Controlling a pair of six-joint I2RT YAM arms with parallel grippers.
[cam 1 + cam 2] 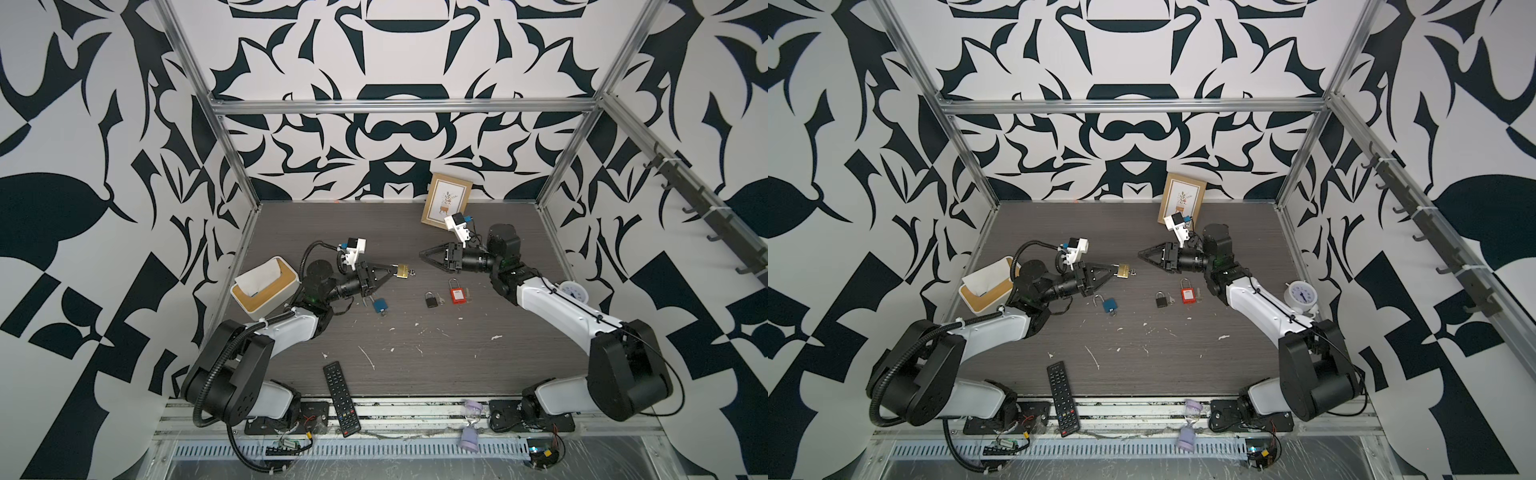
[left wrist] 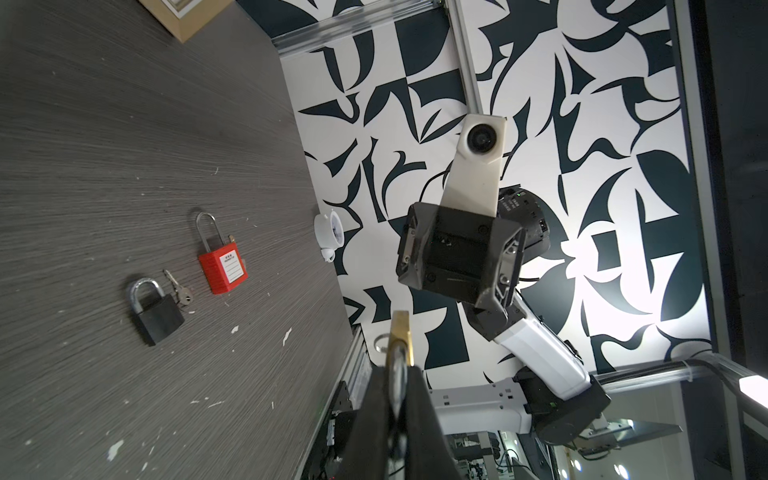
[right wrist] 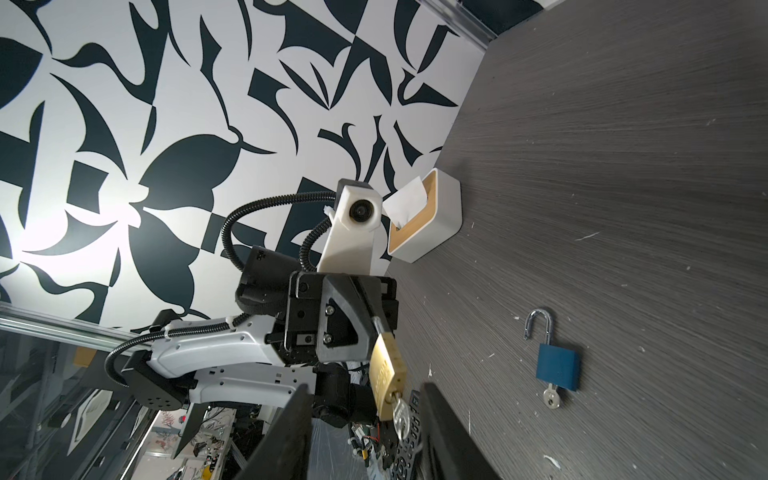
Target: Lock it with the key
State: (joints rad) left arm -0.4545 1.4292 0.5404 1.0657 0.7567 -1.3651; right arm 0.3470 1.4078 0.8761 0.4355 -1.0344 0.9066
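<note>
While the left gripper [image 1: 392, 273] pinches the brass padlock [image 1: 402, 271], key [image 3: 401, 415] inserted, the right gripper [image 1: 423, 252] hangs spread opposite; a red padlock [image 1: 457, 296] lies nearby; the tissue box [image 1: 284, 296] holds tissue [image 1: 259, 279].

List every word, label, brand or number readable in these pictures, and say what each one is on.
Nothing can be read for certain.
red padlock: white label, print too small.
brass padlock: face marks blurred.
remote: button marks too small.
clock: dial numerals too small.
</note>
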